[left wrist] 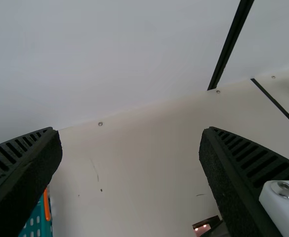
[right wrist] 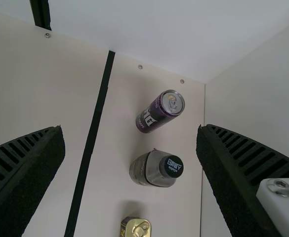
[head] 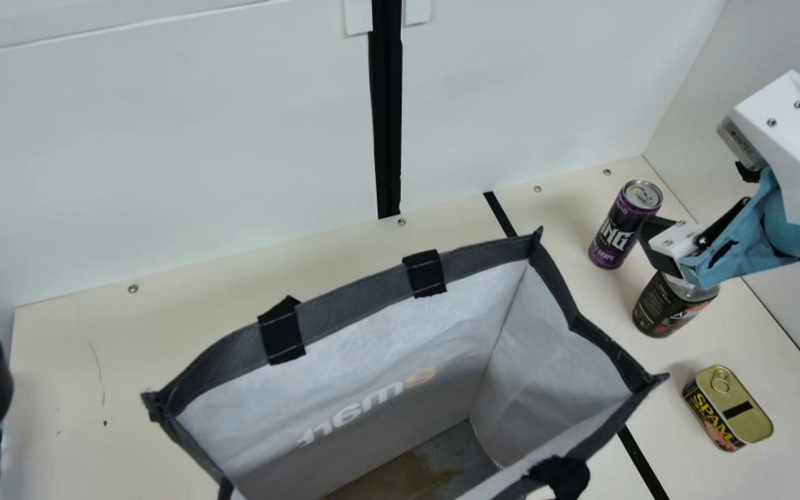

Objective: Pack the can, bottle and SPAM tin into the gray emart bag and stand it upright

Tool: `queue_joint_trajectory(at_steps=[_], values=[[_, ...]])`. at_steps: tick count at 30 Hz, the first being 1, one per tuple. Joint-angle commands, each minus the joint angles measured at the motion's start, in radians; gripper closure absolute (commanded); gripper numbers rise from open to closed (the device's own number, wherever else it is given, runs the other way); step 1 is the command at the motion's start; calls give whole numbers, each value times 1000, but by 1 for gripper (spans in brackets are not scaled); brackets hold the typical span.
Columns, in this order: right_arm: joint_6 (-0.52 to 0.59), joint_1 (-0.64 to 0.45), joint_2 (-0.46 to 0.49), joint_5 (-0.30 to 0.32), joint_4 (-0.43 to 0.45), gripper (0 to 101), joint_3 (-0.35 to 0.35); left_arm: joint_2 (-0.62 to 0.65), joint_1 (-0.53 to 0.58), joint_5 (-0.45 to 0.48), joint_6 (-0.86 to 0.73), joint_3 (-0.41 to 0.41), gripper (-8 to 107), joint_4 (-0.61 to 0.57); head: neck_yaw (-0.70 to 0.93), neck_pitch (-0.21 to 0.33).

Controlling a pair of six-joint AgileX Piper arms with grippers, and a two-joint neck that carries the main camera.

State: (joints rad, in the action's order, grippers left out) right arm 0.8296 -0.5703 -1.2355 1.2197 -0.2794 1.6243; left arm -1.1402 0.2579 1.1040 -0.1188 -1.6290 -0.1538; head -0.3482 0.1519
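Main view, middle of the near side: the gray emart bag (head: 351,297) stood mouth up. To its right were the can (head: 615,229), farthest; the bottle (head: 671,309), nearer; and the SPAM tin (head: 730,411), nearest. From where I stood, loading seemed about to start. The right gripper (right wrist: 130,129) hung wide over them, holding nothing; next, it needed to line up on one item and close. The left gripper (left wrist: 129,129), at left, was wide too. I counted one bag, one can, one bottle, one tin, two grippers.
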Motion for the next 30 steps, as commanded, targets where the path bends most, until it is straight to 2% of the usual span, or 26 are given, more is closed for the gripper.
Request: queue_joint_trajectory(at_steps=[1,16,30], values=[[0,0,0,0,0,6,0,-9,11,0,-5,-16,9,-4,-1,23],[0,0,0,0,0,6,0,-105,74,24,-81,-158,9,-88,-1,23],[0,0,0,0,0,6,0,-230,146,114,-175,-337,9,-151,-1,23]])
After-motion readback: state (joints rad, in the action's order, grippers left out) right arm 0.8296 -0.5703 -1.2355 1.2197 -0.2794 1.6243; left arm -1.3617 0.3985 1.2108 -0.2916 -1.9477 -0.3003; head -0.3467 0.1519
